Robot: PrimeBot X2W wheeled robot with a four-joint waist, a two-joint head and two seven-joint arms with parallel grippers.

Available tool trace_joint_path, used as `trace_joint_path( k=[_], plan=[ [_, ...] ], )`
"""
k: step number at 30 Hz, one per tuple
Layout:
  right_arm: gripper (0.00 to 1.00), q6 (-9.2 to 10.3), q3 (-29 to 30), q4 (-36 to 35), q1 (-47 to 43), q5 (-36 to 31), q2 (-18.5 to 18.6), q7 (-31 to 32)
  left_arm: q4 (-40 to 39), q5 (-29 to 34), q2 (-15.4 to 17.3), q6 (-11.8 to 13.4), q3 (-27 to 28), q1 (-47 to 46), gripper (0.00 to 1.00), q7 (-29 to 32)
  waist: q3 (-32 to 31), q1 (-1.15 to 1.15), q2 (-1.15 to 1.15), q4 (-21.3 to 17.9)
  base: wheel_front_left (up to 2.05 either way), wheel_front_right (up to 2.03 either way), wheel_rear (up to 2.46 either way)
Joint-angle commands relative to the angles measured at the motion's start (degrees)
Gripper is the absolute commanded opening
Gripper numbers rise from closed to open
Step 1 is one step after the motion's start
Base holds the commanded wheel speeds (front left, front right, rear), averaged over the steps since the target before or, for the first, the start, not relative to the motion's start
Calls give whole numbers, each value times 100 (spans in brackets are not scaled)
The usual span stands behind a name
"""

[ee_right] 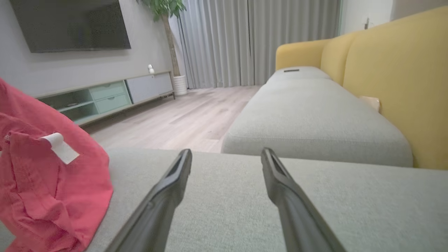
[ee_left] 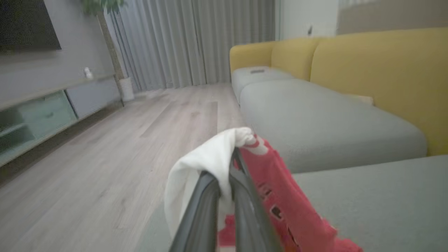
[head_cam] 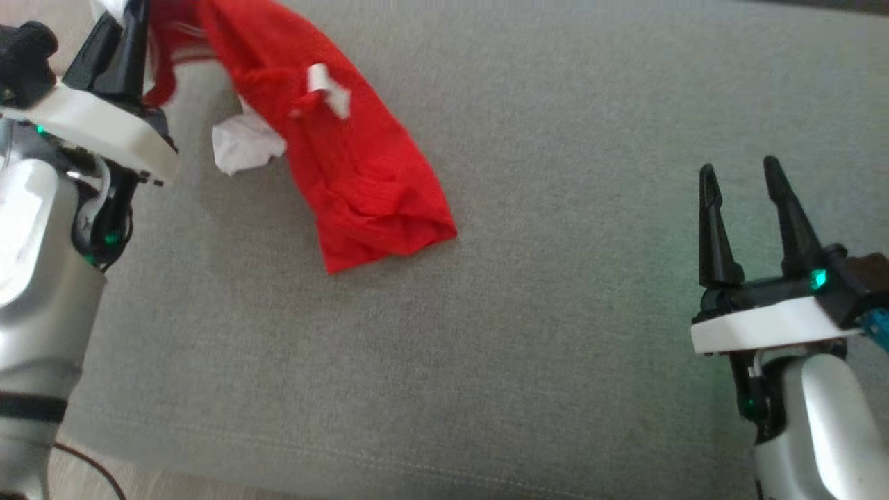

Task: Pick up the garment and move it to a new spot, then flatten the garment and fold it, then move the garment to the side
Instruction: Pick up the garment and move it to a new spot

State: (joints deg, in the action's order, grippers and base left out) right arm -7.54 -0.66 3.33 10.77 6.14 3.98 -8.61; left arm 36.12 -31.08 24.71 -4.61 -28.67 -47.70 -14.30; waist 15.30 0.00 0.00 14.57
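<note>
My left gripper [head_cam: 128, 42] pinches the garment [head_cam: 347, 160] by one edge; limp, light cloth, likely to drape. Right gripper [head_cam: 743, 180] gapes, empty.

The left gripper [head_cam: 132, 28] was seen at the upper left, its dark fingers pressed together on the top of the red garment [head_cam: 347, 160]. The garment was noted trailing from there down and to the right, its lower end bunched on the grey cushion [head_cam: 521, 312]. A white label [head_cam: 328, 87] and crumpled white fabric [head_cam: 243, 142] were recorded on it. The right gripper [head_cam: 739, 167] was observed at the lower right, fingers spread, well apart from the garment.
</note>
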Motion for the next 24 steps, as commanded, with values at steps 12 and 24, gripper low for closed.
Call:
trace_joint_path(
  k=[12, 24],
  plan=[
    [100, 5, -338, 323, 67, 497, -109, -420, -2841, 418, 87, 377, 325, 342, 0, 186, -738, 0, 0, -788, 0, 0, 0],
    [100, 5, -619, 563, 396, 854, -110, -612, -3461, 896, -512, 1003, 29, -934, 0, 1160, -479, 0, 0, -1926, 0, 0, 0]
  ],
)
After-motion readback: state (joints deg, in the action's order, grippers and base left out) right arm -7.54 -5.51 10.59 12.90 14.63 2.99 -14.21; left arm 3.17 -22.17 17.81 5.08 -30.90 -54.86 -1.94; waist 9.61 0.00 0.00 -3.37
